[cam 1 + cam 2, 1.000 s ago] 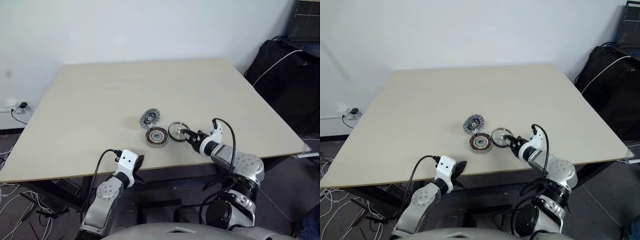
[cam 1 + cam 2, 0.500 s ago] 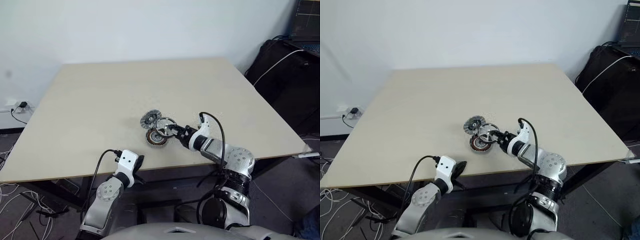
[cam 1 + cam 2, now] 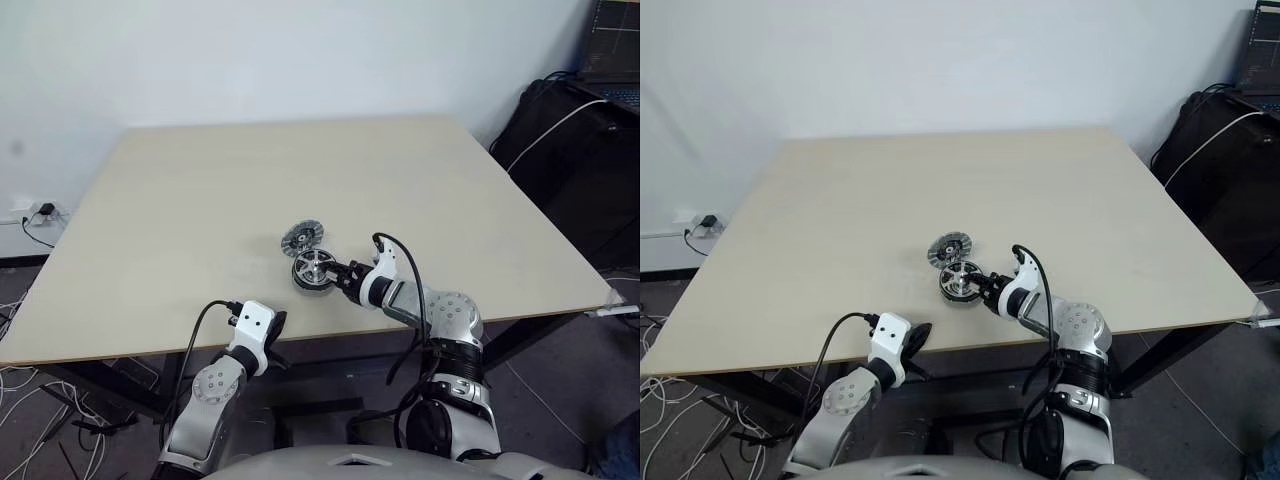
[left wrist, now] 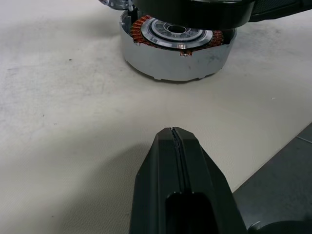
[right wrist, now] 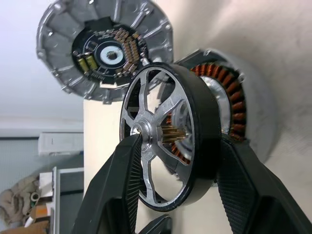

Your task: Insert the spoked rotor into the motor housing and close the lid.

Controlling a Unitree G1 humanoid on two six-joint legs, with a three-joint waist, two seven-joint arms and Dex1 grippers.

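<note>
While the right gripper clamps the dark-rimmed, silver-spoked rotor by its faces just above the round grey motor housing with copper windings, any tilt risks jamming it; the left gripper hangs shut, empty, nearby.

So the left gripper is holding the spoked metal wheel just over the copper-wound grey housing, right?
Not quite: the right gripper is holding the spoked silver-and-black rotor wheel just over the copper-wound grey motor housing, as the right wrist view shows. The left gripper is shut, holding nothing.
</note>
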